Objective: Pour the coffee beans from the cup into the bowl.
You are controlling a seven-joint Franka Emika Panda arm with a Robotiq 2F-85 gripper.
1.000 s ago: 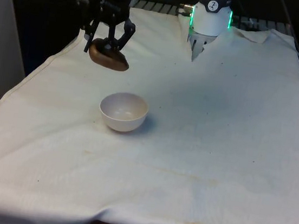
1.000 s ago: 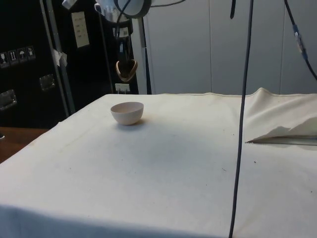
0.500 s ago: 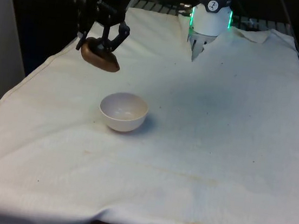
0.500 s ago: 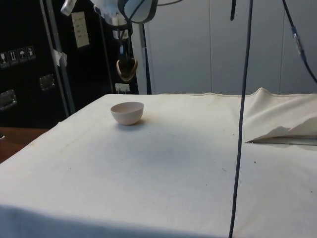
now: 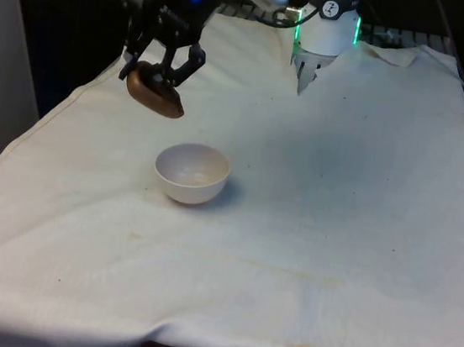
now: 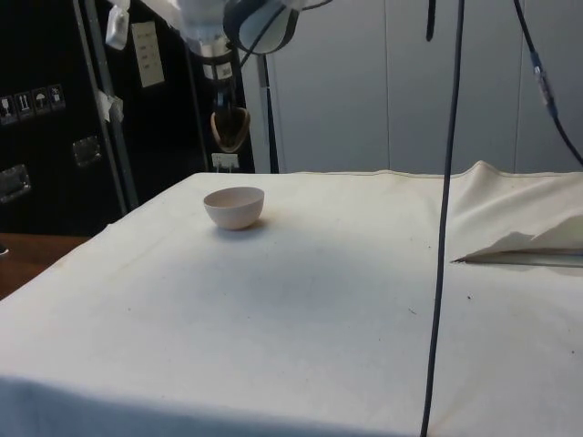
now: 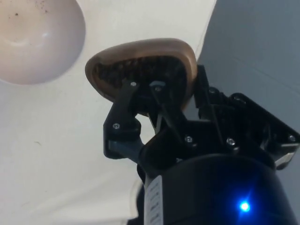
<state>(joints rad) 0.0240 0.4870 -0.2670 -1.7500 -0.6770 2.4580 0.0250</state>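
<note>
cup (image 5: pixel 154 94) of coffee beans (image 7: pixel 136 70) hangs tilted, pinched at its rim by the jaws; bowl (image 5: pixel 191 172) nearby.

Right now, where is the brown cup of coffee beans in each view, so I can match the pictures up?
Front view: the brown cup hangs in the gripper, above the cloth, toward the front view's left and beyond the white bowl.
Side view: the cup hangs above and behind the bowl.
Wrist view: the cup is held at its rim, beans visible inside.
Shared landmark: the white bowl.
</note>
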